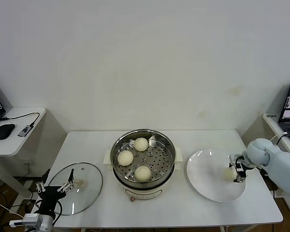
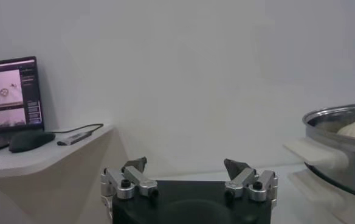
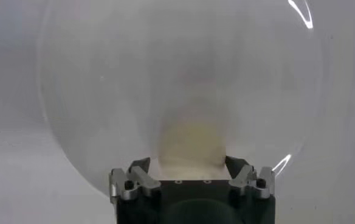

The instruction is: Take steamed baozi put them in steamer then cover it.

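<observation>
- My right gripper (image 1: 235,173), at the frame's right, is closing on the last bun (image 3: 189,143) on the plate (image 1: 205,186).
- Three buns (image 1: 141,144) sit in the steamer (image 1: 144,145) — frame centre.
- My left gripper (image 1: 54,187) hangs spread wide, lower left, over the glass lid (image 1: 87,186).

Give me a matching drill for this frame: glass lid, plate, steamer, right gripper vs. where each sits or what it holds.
Things:
1. glass lid
2. white plate
3. steamer
4. right gripper

Places/states:
A. holds three baozi on its perforated tray
B. around the last baozi
C. flat on the table's left side, by the left gripper
D. right of the steamer, one baozi on it

Pairs: 1-C, 2-D, 3-A, 4-B
</observation>
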Robot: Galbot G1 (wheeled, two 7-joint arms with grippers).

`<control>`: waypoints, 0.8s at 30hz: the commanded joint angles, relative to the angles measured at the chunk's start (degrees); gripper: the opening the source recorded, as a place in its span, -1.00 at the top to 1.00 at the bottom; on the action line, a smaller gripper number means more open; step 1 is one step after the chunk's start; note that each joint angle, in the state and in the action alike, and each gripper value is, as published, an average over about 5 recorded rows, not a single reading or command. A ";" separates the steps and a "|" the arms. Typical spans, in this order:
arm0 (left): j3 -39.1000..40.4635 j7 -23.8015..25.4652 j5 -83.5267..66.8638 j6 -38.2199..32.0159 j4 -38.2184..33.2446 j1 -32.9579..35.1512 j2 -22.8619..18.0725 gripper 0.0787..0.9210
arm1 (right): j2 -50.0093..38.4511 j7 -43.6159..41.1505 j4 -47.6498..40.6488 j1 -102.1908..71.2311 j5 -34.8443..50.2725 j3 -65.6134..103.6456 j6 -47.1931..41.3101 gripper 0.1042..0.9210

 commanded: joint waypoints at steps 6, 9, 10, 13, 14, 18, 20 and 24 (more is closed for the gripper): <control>0.10 -0.07 -0.15 0.11 -0.43 0.03 0.08 -0.77 | -0.81 -0.04 2.62 2.70 1.78 -1.37 -1.32 -0.27; 0.19 -0.08 -0.09 0.10 -0.51 0.00 0.11 -0.77 | -2.55 -0.31 5.26 7.81 4.05 -5.49 -2.27 -0.25; 0.21 -0.07 -0.08 0.10 -0.55 -0.02 0.12 -0.77 | -3.16 -0.33 6.26 9.96 5.08 -7.22 -2.73 -0.24; 0.29 -0.09 -0.07 0.09 -0.59 -0.12 0.10 -0.77 | -4.78 -0.39 9.71 17.52 8.85 -12.08 -4.43 -0.22; 0.33 -0.10 -0.03 0.08 -0.55 -0.18 0.07 -0.77 | -5.13 -0.39 10.97 20.23 10.46 -13.54 -5.16 -0.22; 0.70 -0.14 0.10 0.05 -0.31 -0.43 -0.06 -0.77 | -5.01 0.55 16.28 33.20 18.10 -22.15 -9.27 -0.22; 0.96 -0.14 0.16 0.04 -0.29 -0.49 -0.09 -0.77 | -4.11 1.23 18.49 39.68 21.91 -27.23 -11.41 -0.22; 1.36 -0.14 0.22 0.09 -0.33 -0.64 -0.06 -0.77 | -0.22 3.05 21.97 52.17 30.24 -36.23 -16.47 -0.22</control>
